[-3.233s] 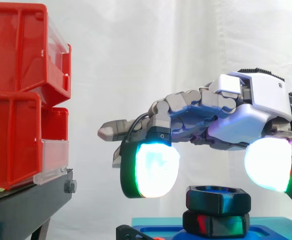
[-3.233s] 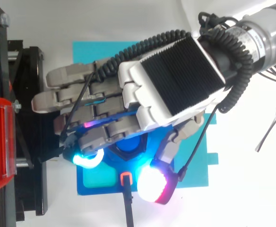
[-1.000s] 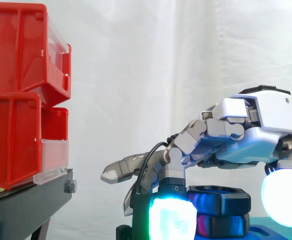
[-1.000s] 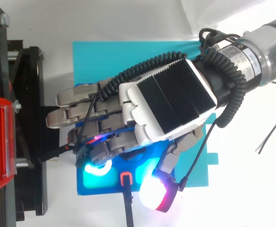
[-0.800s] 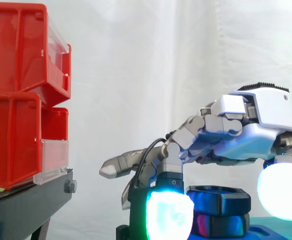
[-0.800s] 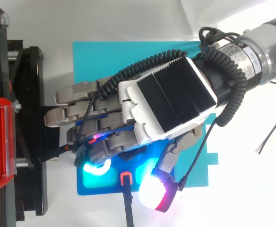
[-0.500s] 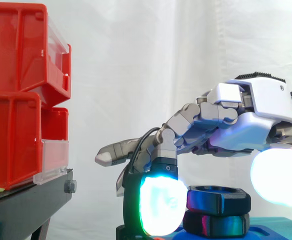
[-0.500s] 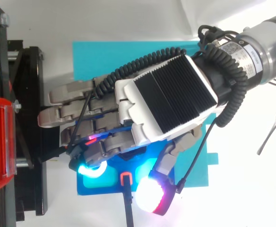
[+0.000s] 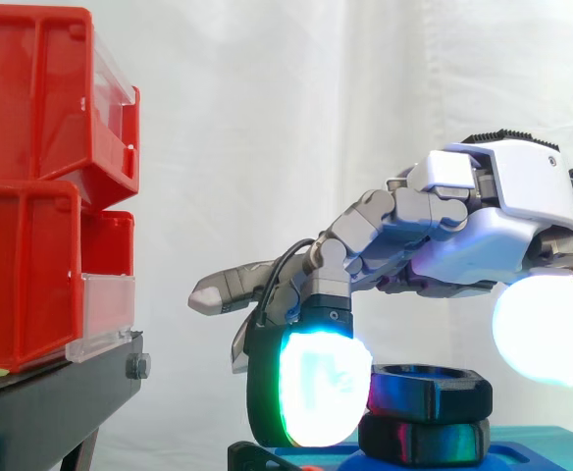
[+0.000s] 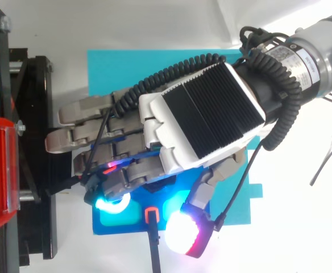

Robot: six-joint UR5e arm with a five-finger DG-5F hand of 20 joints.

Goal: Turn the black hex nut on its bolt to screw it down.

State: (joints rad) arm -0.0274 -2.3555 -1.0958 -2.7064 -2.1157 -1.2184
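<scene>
In the side view the black hex nut sits on its bolt above a second black hex piece, on a blue base. My hand hovers over it, palm down. One finger is bent downward, and its glowing pad hangs just left of the nut at nut height. The thumb's glowing pad floats above and to the right, apart from the nut. The other fingers reach out leftward, nearly straight. From above, the hand covers the nut, with both pads at the near side of the blue base.
Red bins are stacked on a black stand at the left, close to the outstretched fingertips. A teal mat lies under the blue base. A black piece with an orange tip sits at the base's near edge.
A second ago the hand sat lower, with both pads down beside the nut. It has since lifted, and the thumb pad now stands clear above and to the right of the nut.
</scene>
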